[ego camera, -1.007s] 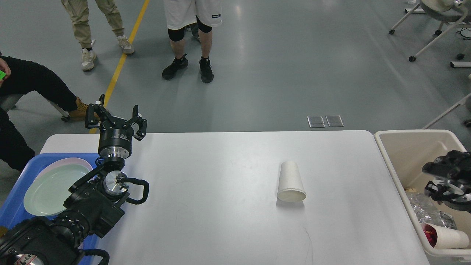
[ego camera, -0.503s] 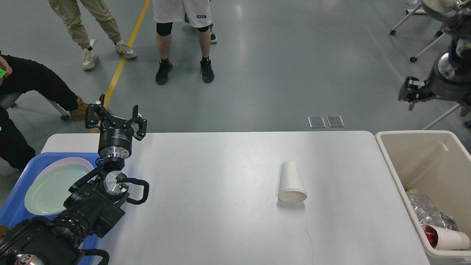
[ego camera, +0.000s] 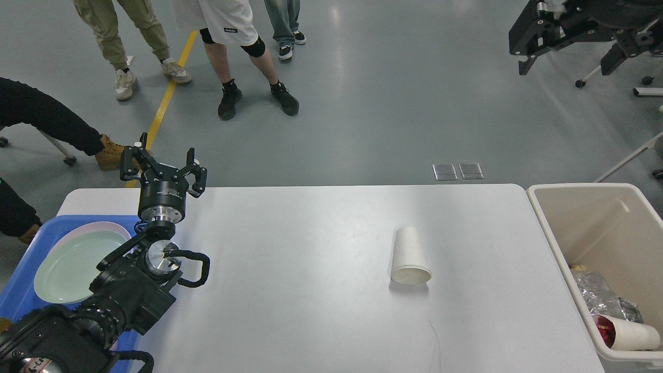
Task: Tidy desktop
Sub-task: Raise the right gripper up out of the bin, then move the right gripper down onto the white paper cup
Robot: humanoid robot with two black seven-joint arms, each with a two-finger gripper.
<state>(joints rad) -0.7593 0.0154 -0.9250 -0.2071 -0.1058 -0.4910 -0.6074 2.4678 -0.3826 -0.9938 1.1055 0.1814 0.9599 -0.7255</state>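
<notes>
In the head view, the desktop fills the lower frame, and one paper cup lies on its side right of centre, mouth toward the near edge, well apart from both arms. Your likely step is to bin that cup. Bring the right gripper down from the upper right corner of the frame, close across the cup's wall lightly so it does not crush, and carry it over the right edge into the beige bin.

The left gripper hangs over the far left corner, fingers spread wide, holding nothing, beside the blue tray with its plate.

The right gripper is seen with its fingers spread wide. The bin's near end and the tray are cut off.
</notes>
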